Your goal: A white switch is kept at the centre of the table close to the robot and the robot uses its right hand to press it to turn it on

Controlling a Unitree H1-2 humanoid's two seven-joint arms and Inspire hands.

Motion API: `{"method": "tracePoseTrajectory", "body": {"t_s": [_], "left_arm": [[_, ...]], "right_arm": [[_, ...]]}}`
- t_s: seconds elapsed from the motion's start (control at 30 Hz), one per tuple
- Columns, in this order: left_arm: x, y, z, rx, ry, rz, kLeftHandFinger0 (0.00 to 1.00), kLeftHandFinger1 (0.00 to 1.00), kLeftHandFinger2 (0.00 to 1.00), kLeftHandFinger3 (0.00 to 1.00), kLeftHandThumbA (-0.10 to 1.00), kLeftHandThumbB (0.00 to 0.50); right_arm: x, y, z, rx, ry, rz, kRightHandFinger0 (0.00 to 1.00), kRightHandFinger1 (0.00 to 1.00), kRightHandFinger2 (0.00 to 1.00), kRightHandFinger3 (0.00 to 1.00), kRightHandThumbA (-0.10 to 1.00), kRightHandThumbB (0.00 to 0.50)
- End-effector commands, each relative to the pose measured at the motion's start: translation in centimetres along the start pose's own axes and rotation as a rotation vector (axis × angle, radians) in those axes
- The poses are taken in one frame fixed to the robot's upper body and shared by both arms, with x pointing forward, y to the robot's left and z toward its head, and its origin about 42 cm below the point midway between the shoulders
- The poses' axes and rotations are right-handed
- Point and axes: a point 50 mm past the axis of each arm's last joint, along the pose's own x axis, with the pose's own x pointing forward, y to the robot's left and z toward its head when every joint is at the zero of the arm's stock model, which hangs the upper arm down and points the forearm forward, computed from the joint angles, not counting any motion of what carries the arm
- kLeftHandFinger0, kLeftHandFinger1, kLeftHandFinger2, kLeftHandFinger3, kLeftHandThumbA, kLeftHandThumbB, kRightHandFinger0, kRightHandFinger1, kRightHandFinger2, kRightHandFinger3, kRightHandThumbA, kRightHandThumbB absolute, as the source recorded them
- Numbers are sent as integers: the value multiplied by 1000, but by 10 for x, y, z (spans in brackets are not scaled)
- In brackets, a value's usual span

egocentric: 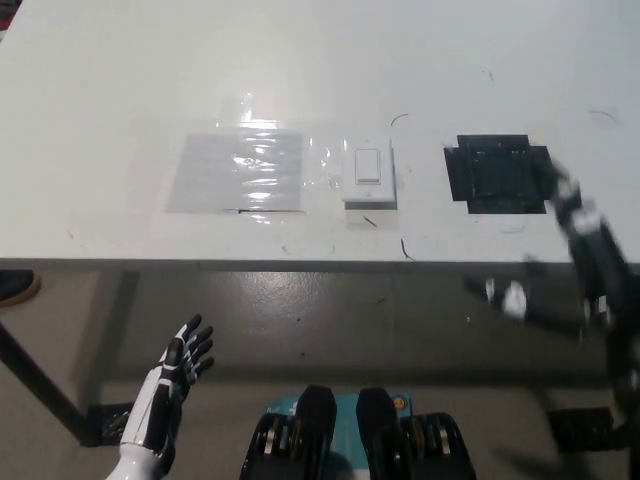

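Note:
A white wall switch (368,175) with a rocker in its middle lies flat on the white table (300,60), near the front edge at the centre. My black right hand (570,235) is raised at the right, over the table's front edge beside a black taped patch, well to the right of the switch; it is blurred, and its fingers look spread, holding nothing. My white left hand (180,365) rests low at the lower left, below the table edge, fingers apart and empty.
A black taped square (497,173) lies right of the switch. A shiny clear plastic sheet (240,170) is taped to the table left of it. The table's front edge runs across the middle; grey floor shows below.

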Motion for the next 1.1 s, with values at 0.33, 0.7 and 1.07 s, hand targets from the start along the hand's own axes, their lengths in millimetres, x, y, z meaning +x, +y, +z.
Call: {"method": "tracePoseTrajectory", "body": {"t_s": [0.33, 0.7, 1.07], "left_arm": [[1, -2, 13, -10, -91, -11, 1000, 1000, 1000, 1000, 1000, 52], [0, -3, 15, -5, -87, -9, 1000, 1000, 1000, 1000, 1000, 36], [1, -1, 14, 6, -94, -12, 1000, 1000, 1000, 1000, 1000, 47]], "right_arm": [[206, 24, 40, -450, 189, 492, 1000, 1000, 1000, 1000, 1000, 233], [230, 64, -1, -668, 379, 668, 1000, 1000, 1000, 1000, 1000, 257], [217, 69, -19, -702, 438, 731, 1000, 1000, 1000, 1000, 1000, 292]]}}
